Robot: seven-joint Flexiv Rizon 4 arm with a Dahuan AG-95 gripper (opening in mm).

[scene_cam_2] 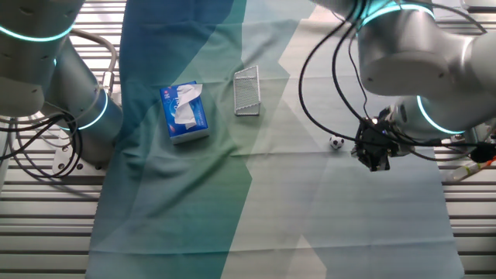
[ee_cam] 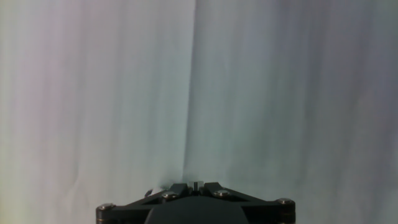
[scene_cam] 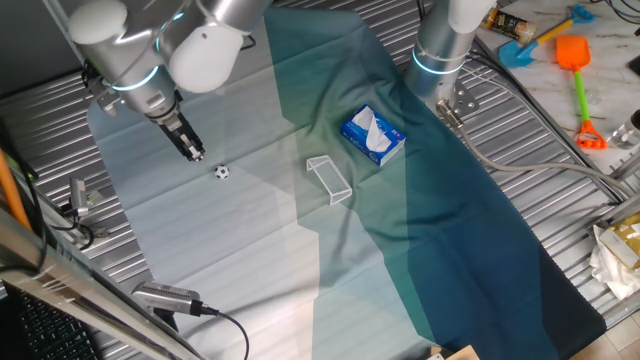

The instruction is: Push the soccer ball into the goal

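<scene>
The soccer ball (scene_cam: 221, 171) is a tiny white ball with black patches on the pale cloth; it also shows in the other fixed view (scene_cam_2: 335, 142). My gripper (scene_cam: 194, 153) stands just left of it, fingers pointing down at the cloth, a small gap from the ball; in the other fixed view the gripper (scene_cam_2: 377, 164) is right of the ball. The jaws are shut with nothing between them, as the hand view (ee_cam: 195, 184) shows over bare cloth. The goal (scene_cam: 329, 179), a clear whitish-edged frame, lies to the ball's right, but to its left in the other fixed view (scene_cam_2: 246, 91).
A blue-and-white tissue box (scene_cam: 373, 136) sits just beyond the goal. A second arm's base (scene_cam: 440, 55) stands at the cloth's far edge. Toy shovel and rake (scene_cam: 578, 70) lie on the side table. Cables and a device (scene_cam: 165, 297) lie near the front-left edge.
</scene>
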